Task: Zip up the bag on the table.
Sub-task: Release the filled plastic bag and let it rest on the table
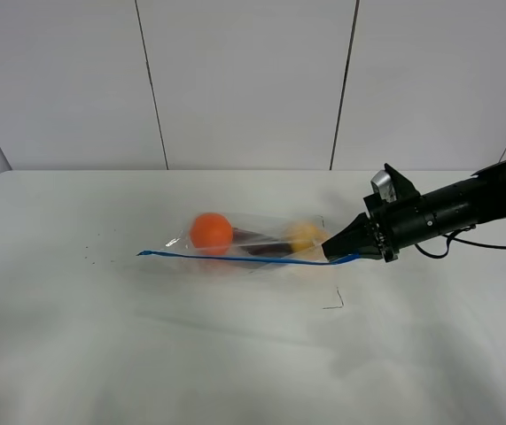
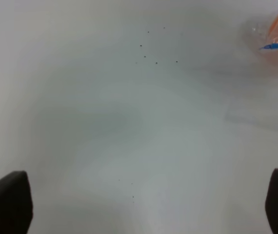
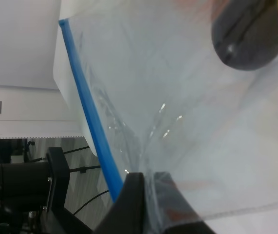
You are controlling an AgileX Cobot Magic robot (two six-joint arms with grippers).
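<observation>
Right now the right black gripper (image 1: 334,251) is clamped shut on the right-hand end of the thin blue zipper strip (image 1: 235,258) of the clear plastic zip bag (image 1: 253,239), which lies mid-way across the plain white table (image 1: 75,354); left gripper (image 2: 143,204) hangs with jaws wide apart, off the bag's left end, holding nothing; step looks like the start of the seal; next move probably needs the left to pin the far end while the right slides along the strip.

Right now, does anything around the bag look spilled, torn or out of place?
Nothing spilled or torn. The bag is on the table, its right corner held up, with the orange ball and other items inside. The right pincer is shut on the bag's corner by the blue zipper strip; the left pincer hangs open over bare table.
</observation>
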